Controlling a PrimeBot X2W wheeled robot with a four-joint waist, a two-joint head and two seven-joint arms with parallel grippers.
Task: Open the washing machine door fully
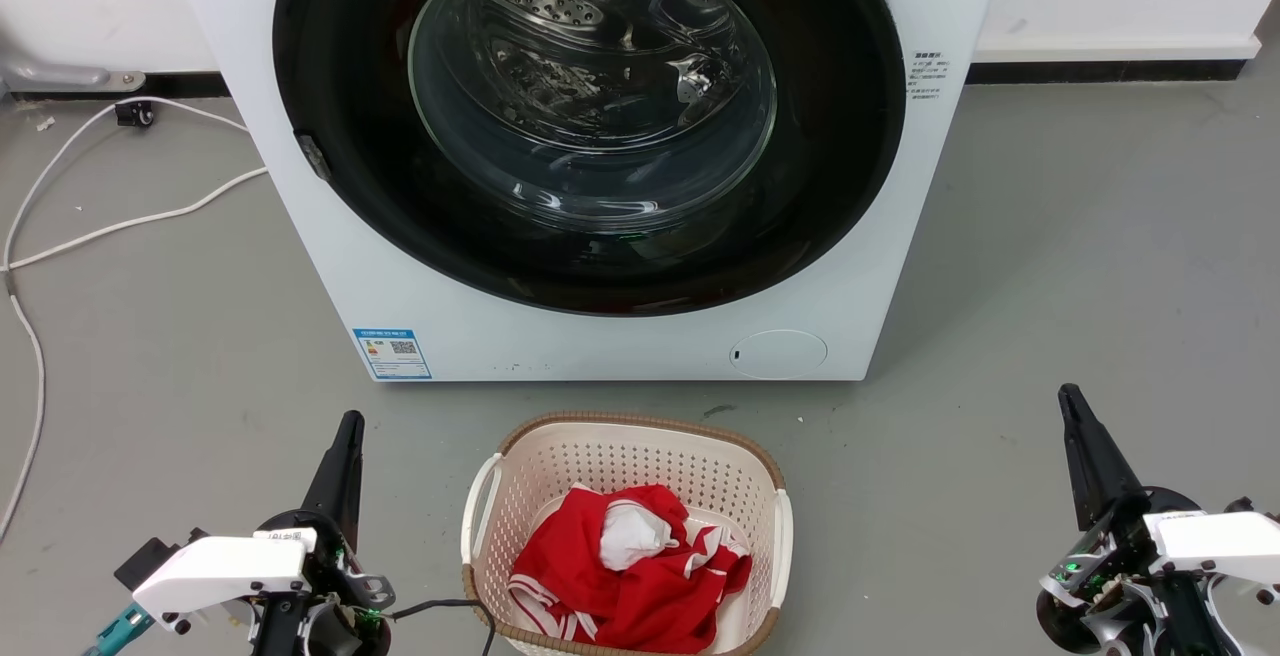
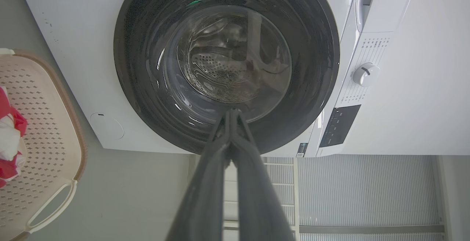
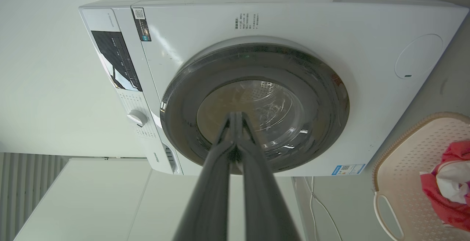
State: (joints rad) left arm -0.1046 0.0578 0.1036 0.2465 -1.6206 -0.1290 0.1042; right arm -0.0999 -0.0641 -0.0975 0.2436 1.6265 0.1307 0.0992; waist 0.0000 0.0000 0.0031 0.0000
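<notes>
Two claws start this step clenched and empty, so release one before you approach. The left claw (image 1: 352,426) and the right claw (image 1: 1070,398) each press their long dark fingers together and touch nothing. They sit high over the grey floor, on either side of the beige perforated plastic laundry basket (image 1: 480,496). Beyond it, the large round glossy black washing machine door (image 1: 590,116) sits closed against the white front-loading washing machine (image 1: 600,346). Use the left claw. Hook the small grey tab (image 1: 312,156) on the door's left rim, probably the catch. Pull along the door's arc, not straight back.
</notes>
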